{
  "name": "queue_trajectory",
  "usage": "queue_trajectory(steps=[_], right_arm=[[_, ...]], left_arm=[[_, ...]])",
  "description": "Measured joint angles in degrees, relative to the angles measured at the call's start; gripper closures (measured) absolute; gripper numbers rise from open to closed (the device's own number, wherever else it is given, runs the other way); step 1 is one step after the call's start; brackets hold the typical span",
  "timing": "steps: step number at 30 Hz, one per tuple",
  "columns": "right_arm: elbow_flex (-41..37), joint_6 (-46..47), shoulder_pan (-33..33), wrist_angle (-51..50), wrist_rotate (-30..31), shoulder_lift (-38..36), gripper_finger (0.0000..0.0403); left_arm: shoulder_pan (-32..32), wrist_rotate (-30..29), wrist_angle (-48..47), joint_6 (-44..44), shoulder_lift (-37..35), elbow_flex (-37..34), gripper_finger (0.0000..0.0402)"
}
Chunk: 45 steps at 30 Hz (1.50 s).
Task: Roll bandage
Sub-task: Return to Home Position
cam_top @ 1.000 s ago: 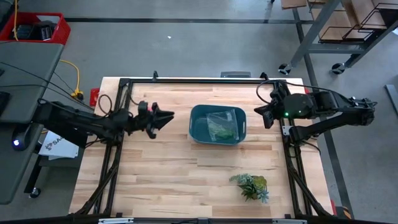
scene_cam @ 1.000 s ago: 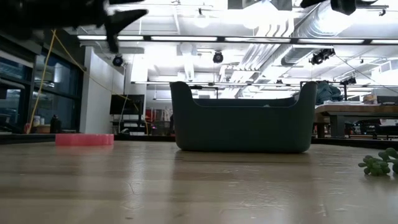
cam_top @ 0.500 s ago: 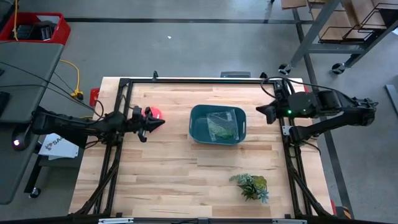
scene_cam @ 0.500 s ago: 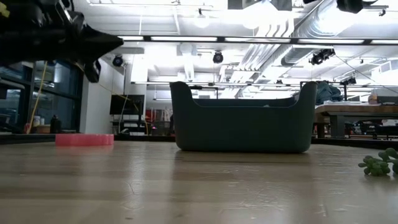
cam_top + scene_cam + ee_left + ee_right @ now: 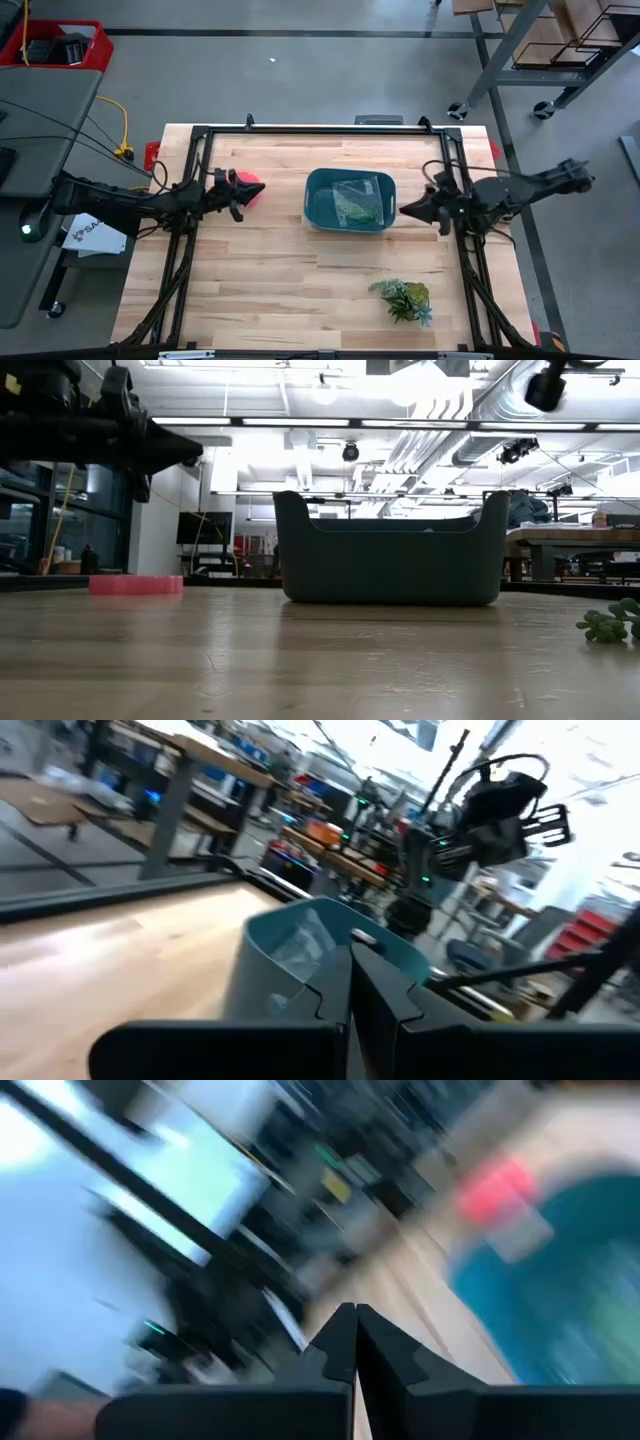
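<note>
The bandage (image 5: 357, 209) shows as a green patch inside the teal tub (image 5: 318, 205), lying together with a clear plastic bag (image 5: 355, 188) on the tub's floor. The tub stands at mid-table, also in the low view (image 5: 388, 560). My left gripper (image 5: 240, 196) hangs shut to the tub's left, pointing level at it, well above the table (image 5: 188, 450). In its wrist view the shut gripper (image 5: 350, 985) faces the tub (image 5: 285, 950). My right gripper (image 5: 403, 210) is shut just right of the tub, its fingers (image 5: 352, 1342) closed on nothing.
A flat pink disc (image 5: 249, 185) lies on the table by the left gripper's tip, seen low too (image 5: 136, 584). A leafy green sprig (image 5: 403, 298) lies near the front right. Black frame rails (image 5: 190, 160) edge the table on both sides.
My left gripper has shut and has drawn back toward the table's left edge while sinking. My right gripper has swung down and toward the near edge, tipping up to nearly level, and now points at the tub's right side. Tub, bag and sprig have stayed put.
</note>
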Motion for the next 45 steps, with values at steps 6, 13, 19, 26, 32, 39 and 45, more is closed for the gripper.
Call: queue_trajectory(steps=[6, 13, 19, 26, 32, 39, 45], right_arm=[[-12.18, -12.47, -9.18, 27.7, -13.44, -0.62, 0.0403], [-16.76, -22.98, -23.06, 27.07, -34.15, -0.68, 0.0403], [-22.46, -27.81, -28.15, 27.52, -41.72, -1.26, 0.0403], [-31.58, -25.35, -27.42, 36.56, -42.19, -5.47, 0.0403], [-35.58, -29.92, -25.0, 37.79, -36.17, -8.26, 0.0403], [-35.53, -42.47, -24.54, 19.37, -30.99, -10.73, 0.0403], [-35.47, -42.41, -24.95, 15.06, -26.05, -18.07, 0.0403]], left_arm=[[-0.02, -0.29, -0.94, -1.08, 0.02, 0.0, 0.0401], [-0.02, 0.13, -1.97, -2.05, 0.0, 0.0, 0.0401], [-0.02, 0.14, -2.05, -2.06, 0.02, 0.0, 0.0401], [-0.02, 0.14, -2.06, -2.06, 0.02, 0.02, 0.0401], [-0.02, 0.19, -2.76, -2.09, 0.02, 0.02, 0.0401], [-0.02, 0.21, -3.33, -2.08, 0.2, 0.07, 0.0401], [0.0, 0.11, -3.71, -2.08, 0.35, 0.11, 0.0401]])
